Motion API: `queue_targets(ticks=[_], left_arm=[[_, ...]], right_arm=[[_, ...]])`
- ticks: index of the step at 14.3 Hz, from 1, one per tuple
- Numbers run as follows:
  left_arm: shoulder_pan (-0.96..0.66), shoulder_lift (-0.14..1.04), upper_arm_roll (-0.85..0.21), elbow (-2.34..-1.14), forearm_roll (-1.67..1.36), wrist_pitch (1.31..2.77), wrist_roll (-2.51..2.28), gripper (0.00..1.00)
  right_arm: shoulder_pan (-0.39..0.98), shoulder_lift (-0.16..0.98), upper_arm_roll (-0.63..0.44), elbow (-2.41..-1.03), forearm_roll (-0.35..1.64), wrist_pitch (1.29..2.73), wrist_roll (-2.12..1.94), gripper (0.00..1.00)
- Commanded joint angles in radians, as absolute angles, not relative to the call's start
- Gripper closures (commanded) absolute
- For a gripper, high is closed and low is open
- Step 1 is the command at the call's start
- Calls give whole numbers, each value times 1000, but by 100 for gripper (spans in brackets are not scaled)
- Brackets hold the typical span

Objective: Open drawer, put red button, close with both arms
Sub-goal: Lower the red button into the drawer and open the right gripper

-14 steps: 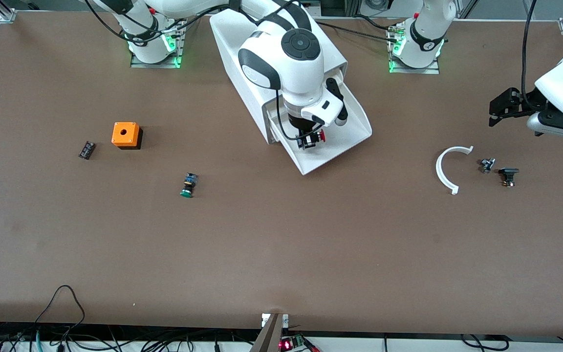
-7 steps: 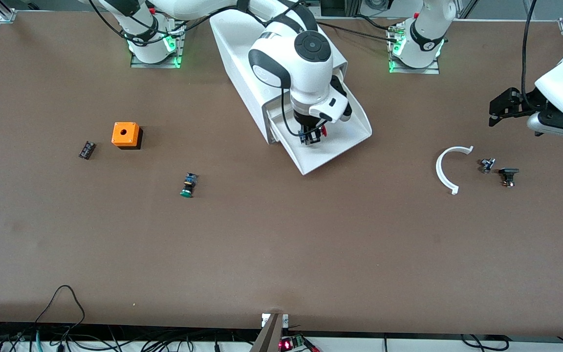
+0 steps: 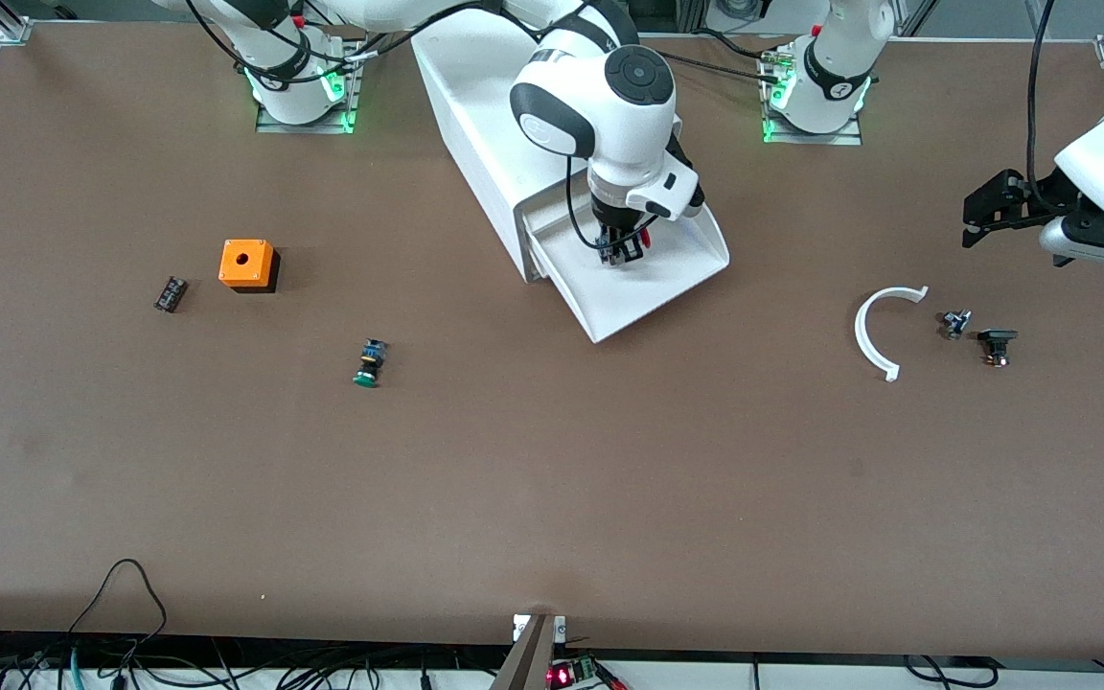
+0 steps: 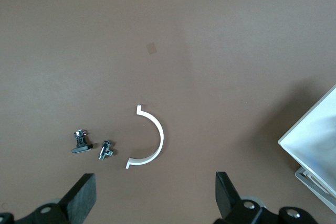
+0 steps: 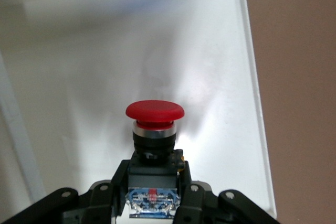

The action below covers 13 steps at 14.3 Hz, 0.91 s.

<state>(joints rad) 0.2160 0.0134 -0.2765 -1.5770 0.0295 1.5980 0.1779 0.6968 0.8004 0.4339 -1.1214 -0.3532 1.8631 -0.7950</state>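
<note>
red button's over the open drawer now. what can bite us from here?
1. The right hand is shut on the red button above the drawer. Released from there, the round cap could roll or bounce toward the low front lip.
2. The cabinet sits loose and angled on the table; an uneven two-arm push may skew it rather than close the drawer.
3. The left hand, open, waits over the table's left-arm end, above the white arc piece; a low sweep inward could knock it.
</note>
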Motion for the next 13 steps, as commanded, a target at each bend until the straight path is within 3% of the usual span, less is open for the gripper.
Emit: queue_targets(ticks=[1, 3, 4, 5, 6, 10, 13], left_arm=[[204, 34, -278, -1542, 55, 1577, 166, 0], [204, 34, -278, -1545, 51, 1575, 169, 0], [204, 34, -281, -1546, 49, 1574, 167, 0], [204, 34, -281, -1546, 48, 1574, 169, 0], [204, 34, -281, -1546, 46, 1574, 167, 0], [206, 38, -281, -1558, 46, 1588, 178, 0], [199, 66, -285, -1601, 46, 1690, 178, 0]], right_arm=[[722, 848, 434, -1074, -402, 1853, -767, 93], [729, 857, 434, -1074, -410, 1856, -759, 92], [735, 864, 433, -1072, -416, 1856, -750, 85], [738, 862, 433, -1072, -417, 1850, -698, 58], [739, 858, 436, -1072, -420, 1845, -646, 1], [724, 838, 442, -1057, -413, 1836, -607, 0], [706, 772, 440, -1029, -411, 1796, -595, 0]])
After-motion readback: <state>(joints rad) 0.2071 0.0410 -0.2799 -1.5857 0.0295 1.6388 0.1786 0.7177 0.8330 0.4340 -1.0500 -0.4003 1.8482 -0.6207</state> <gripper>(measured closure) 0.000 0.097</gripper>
